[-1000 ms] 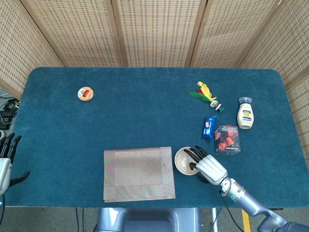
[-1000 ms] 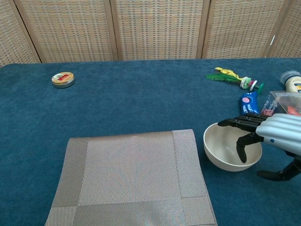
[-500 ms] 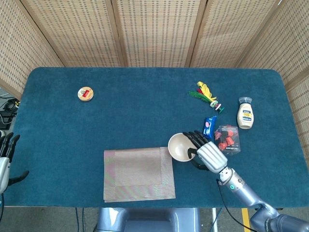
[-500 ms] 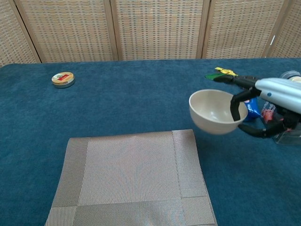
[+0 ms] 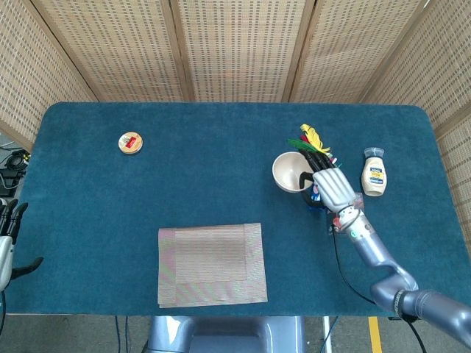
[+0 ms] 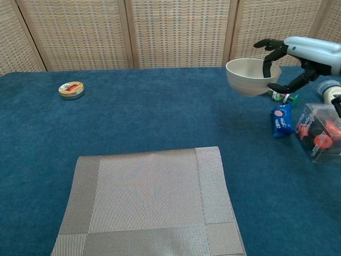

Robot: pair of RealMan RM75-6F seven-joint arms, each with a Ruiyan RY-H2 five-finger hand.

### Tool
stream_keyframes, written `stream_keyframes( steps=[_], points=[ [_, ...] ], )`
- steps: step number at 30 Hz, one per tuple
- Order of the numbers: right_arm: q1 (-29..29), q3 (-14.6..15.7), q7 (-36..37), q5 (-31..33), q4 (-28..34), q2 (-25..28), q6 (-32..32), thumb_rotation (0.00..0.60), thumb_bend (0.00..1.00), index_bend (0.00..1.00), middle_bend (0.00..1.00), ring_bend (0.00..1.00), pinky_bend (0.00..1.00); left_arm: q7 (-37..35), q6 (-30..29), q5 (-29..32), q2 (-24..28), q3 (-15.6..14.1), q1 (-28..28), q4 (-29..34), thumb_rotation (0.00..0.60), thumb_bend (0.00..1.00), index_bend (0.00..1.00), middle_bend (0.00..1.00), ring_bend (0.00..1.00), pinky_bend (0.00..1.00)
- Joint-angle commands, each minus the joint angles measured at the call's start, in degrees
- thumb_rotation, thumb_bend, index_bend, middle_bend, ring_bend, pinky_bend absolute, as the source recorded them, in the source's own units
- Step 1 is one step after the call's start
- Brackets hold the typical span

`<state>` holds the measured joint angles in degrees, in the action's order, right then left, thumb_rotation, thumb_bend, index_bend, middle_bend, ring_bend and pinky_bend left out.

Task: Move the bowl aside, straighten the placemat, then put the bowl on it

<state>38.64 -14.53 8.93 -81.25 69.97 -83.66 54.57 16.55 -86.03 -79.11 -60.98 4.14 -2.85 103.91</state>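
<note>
One bowl (image 6: pixel 246 76) hangs above the table's right far part, where we see the right hand (image 6: pixel 298 56) gripping its rim, fingers inside and thumb beneath. Below it we note a feathered toy (image 5: pixel 313 140), blue packet (image 6: pixel 279 119), clear box (image 6: pixel 321 131) and bottle (image 5: pixel 374 173). We see the placemat (image 6: pixel 149 202) well apart at the near edge, and the left hand (image 5: pixel 6 237) at the table's left edge, fingers spread, holding nothing.

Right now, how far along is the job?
The bowl is in hand: the right hand holds it in the air, up at the table's right. The placemat still looks slightly askew. Left: setting the bowl down away from the mat, straightening the mat, then putting the bowl on it.
</note>
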Motion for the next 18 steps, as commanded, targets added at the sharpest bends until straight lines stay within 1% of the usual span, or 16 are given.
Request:
stream_keyframes(
  steps=[1,4,9,13,15,16,17,18],
  points=[
    [4.86,-3.19,-5.45,6.5,-4.9,-3.58,-6.36,0.6,0.66,0.75,0.0,0.0,0.0,0.35,0.51,1.22,-0.24,0.47,-0.34,-0.32,0.6,0.0,0.0,0.0,0.0,0.0],
    [7.25,-4.09,-8.25,10.27,-8.58,-6.29,-9.32,0.6,0.66,0.75,0.0,0.0,0.0,0.63,1.05,2.45,-0.43,0.85,-0.68,-0.67,0.6,0.0,0.0,0.0,0.0,0.0],
    [10.0,-4.5,-10.98,14.49,-14.67,-10.37,-12.61,0.6,0.66,0.74,0.0,0.0,0.0,0.62,1.59,4.34,-0.56,1.51,-1.04,-1.21,0.6,0.0,0.0,0.0,0.0,0.0],
    [11.27,-4.38,-11.86,16.61,-18.95,-12.86,-14.63,0.6,0.66,0.74,0.0,0.0,0.0,0.4,1.88,5.5,-0.53,1.79,-1.13,-1.59,0.6,0.0,0.0,0.0,0.0,0.0],
    [11.64,-4.15,-11.77,16.99,-20.69,-13.88,-15.14,0.6,0.64,0.71,0.0,0.0,0.0,0.3,1.98,5.87,-0.52,1.88,-1.19,-1.73,0.6,0.0,0.0,0.0,0.0,0.0],
    [11.74,-4.0,-11.55,17.02,-21.23,-14.24,-15.37,0.6,0.58,0.65,0.0,0.0,0.0,0.28,2.04,5.99,-0.52,1.91,-1.24,-1.81,0.6,0.0,0.0,0.0,0.0,0.0],
    [11.83,-3.78,-11.15,16.95,-21.69,-14.56,-15.62,0.6,0.44,0.52,0.0,0.0,0.0,0.31,2.14,6.09,-0.55,1.9,-1.31,-1.9,0.6,0.0,0.0,0.0,0.0,0.0],
    [11.87,-3.54,-10.94,16.74,-21.91,-14.71,-15.7,0.6,0.25,0.32,0.0,0.0,0.0,0.34,2.24,6.15,-0.56,1.87,-1.37,-1.93,0.6,0.0,0.0,0.0,0.0,0.0]
  ],
)
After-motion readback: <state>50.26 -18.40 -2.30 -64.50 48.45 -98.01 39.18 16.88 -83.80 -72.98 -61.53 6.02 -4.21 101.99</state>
